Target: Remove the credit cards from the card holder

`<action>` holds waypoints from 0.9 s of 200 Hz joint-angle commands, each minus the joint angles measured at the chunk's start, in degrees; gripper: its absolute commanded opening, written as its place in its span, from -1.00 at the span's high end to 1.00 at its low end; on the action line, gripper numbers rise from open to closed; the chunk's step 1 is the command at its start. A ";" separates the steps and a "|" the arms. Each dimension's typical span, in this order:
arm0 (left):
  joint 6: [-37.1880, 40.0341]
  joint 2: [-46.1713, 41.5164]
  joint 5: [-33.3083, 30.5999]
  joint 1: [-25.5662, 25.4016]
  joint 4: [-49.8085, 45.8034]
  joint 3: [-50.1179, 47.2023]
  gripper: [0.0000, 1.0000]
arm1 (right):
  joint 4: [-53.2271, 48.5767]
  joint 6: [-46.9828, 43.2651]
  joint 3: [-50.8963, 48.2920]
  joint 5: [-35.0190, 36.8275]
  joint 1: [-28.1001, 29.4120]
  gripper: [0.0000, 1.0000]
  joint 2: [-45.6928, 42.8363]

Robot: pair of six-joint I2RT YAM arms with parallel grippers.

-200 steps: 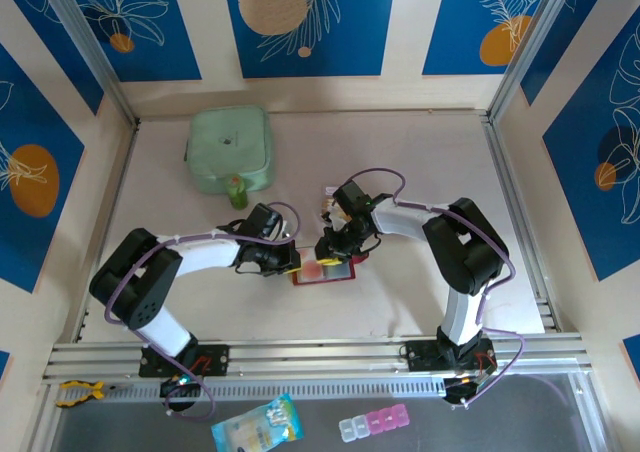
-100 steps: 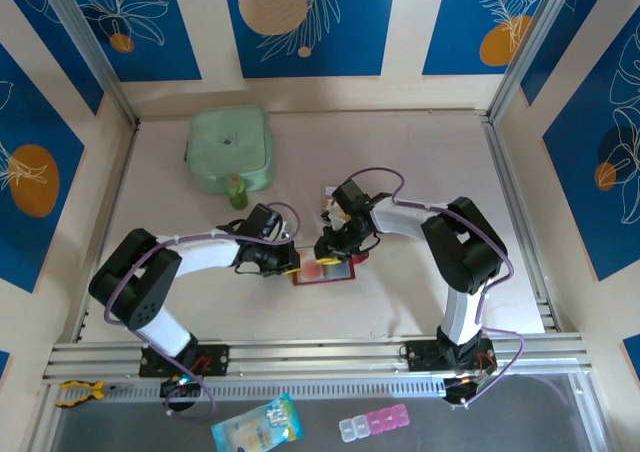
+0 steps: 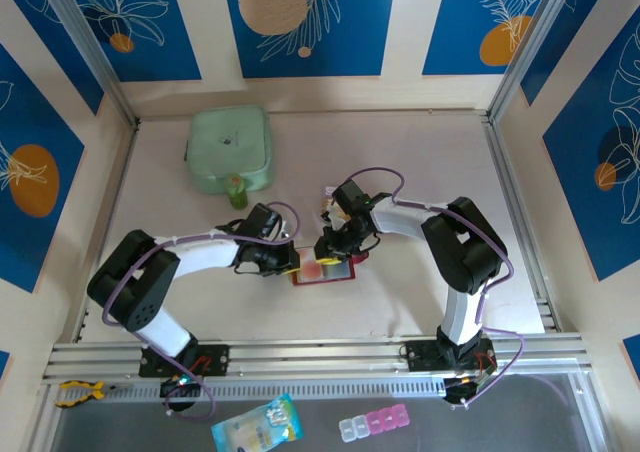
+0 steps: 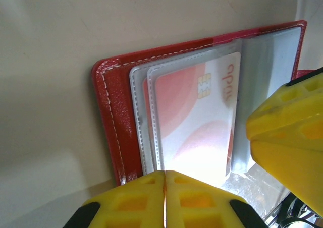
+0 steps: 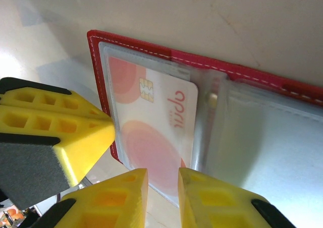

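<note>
Your left pincer [image 4: 165, 195] is clenched at nine o'clock of the open red card holder [image 4: 113, 117], pink-white credit card [image 4: 197, 122] sleeved inside; right pincer [image 5: 162, 195], narrowly gapped, grip unclear, both reaching inward.

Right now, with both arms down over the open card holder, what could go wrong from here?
1. The card lies inside its clear sleeve; the right fingers, narrowly parted at its edge, may pinch sleeve and card together.
2. The left fingers are shut at the edge of the card holder; if they slip, the holder could slide with the pull.
3. Both arms' fingers crowd together and may collide.
</note>
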 commanded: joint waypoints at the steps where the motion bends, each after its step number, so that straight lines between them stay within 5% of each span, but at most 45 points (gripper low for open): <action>1: 0.25 -1.82 -0.71 0.68 -1.50 0.93 0.81 | -1.42 -0.91 1.30 -1.17 0.31 0.54 0.11; 180: 0.38 2.40 0.19 0.66 -0.16 -0.32 0.96 | -1.12 -1.42 1.45 -1.52 0.17 0.53 1.00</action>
